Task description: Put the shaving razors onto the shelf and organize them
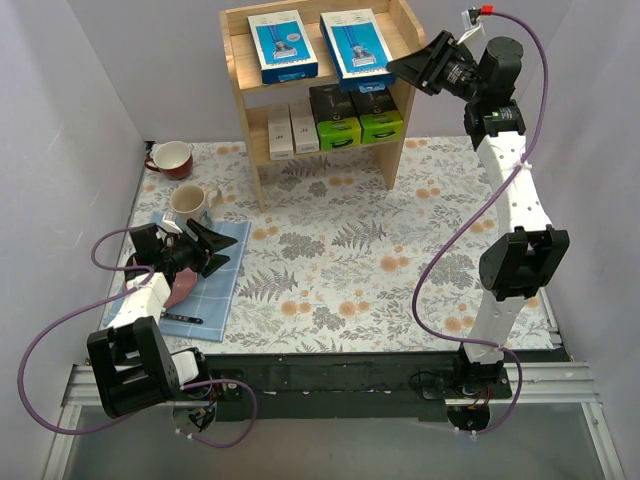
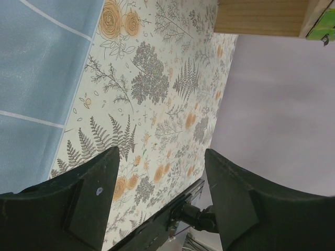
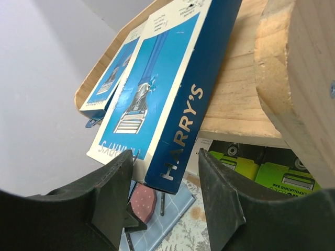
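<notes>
The wooden shelf [image 1: 246, 60] stands at the back. Two blue razor packs lie on its top, one on the left [image 1: 282, 45] and one on the right [image 1: 355, 42]. On the lower tier stand two white boxes [image 1: 293, 129] and two black boxes with lime-green ends [image 1: 357, 117]. My right gripper [image 1: 418, 62] is open and empty just right of the right blue pack [image 3: 157, 99], which overhangs the shelf's front edge. My left gripper [image 1: 200, 247] is open and empty, low over the blue cloth [image 1: 215, 285] at the left.
A white mug [image 1: 190, 203] and a red-and-white cup [image 1: 172, 157] stand at the left. A small dark utensil [image 1: 182, 318] and a pink dotted item [image 1: 183, 290] lie on the blue cloth. The floral table cover [image 1: 340, 260] spreads in front of the shelf.
</notes>
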Available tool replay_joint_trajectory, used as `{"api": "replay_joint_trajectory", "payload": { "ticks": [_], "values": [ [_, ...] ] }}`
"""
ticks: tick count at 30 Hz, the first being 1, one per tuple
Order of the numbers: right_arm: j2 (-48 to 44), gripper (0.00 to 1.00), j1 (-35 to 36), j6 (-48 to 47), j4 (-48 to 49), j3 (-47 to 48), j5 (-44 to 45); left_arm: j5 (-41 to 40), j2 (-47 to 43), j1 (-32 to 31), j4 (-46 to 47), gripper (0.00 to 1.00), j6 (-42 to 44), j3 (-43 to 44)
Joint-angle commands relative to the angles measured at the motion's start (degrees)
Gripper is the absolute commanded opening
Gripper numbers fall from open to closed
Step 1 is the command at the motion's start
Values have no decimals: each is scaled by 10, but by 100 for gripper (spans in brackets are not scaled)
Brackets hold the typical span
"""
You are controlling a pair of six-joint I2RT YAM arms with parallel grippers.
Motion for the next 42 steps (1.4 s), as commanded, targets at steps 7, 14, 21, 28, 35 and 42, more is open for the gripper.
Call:
{"api": "replay_joint_trajectory", "payload": {
  "ticks": [7,14,21,28,35,42],
  "values": [
    [-59,98,-4,-6,4,-7,13,9,-8,5,28,65,-15,-8],
    [-71,98,-6,-14,-13,-25,24,10,-11,5,39,65,-26,-16],
    [-143,99,-18,-75,-5,-132,-20,12,-22,7,40,65,-31,-18],
    [-232,36,-10,-225,2,-199,-58,-7,-7,13,-7,64,-3,35],
    [-226,1,44,-242,-16,-187,-42,-45,25,15,-86,53,49,104],
    [-180,1,62,-215,-4,-152,-29,-87,28,14,-159,0,99,130]
  ]
}}
